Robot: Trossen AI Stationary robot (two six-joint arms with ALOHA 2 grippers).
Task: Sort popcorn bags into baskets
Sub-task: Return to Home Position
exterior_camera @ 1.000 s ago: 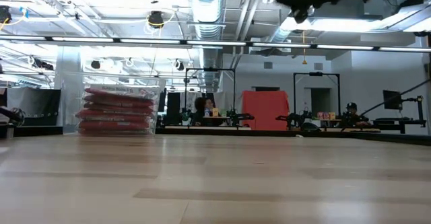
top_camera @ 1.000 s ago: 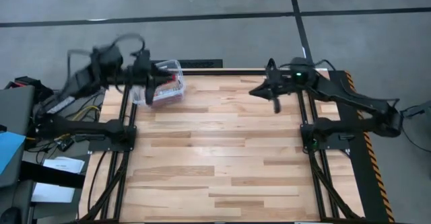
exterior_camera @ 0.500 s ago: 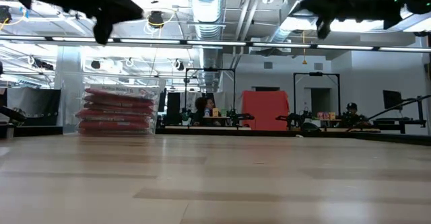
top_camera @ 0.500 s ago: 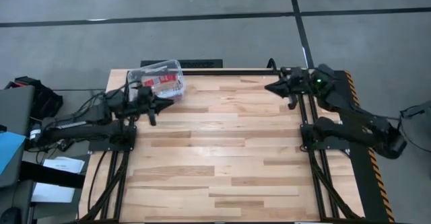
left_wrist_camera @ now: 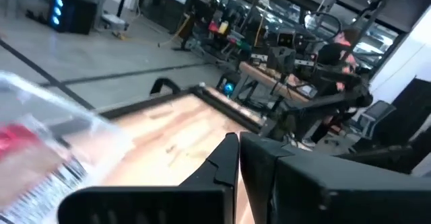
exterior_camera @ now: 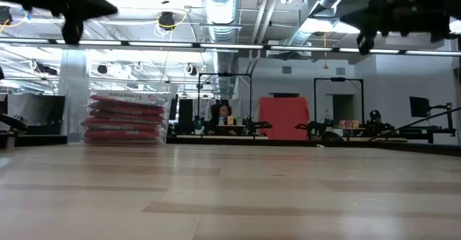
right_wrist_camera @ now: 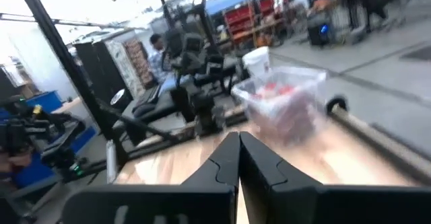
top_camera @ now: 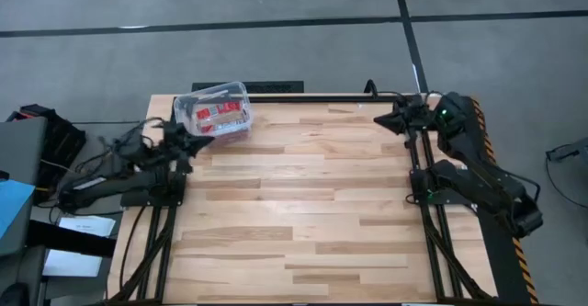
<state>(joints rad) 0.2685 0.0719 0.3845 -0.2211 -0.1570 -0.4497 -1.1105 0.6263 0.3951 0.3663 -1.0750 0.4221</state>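
Note:
A clear plastic tub stands on its base at the table's far left corner, with a stack of red popcorn bags lying flat inside it. The tub also shows in the right wrist view and, blurred, in the left wrist view. My left gripper is shut and empty, just near-left of the tub, above the table's left edge. My right gripper is shut and empty, high over the far right edge. Their fingertips meet in the wrist views.
The wooden table top stretches out between the two arm frames. Black rails run along the left, right and far edges. Beyond the table, the low view shows a workshop with a seated person and a red panel.
My left arm has swung from beside the tub toward the table's near-left, dropping back along the left edge. My right arm has drawn back toward the far right corner. The tub and its packets have stayed put.

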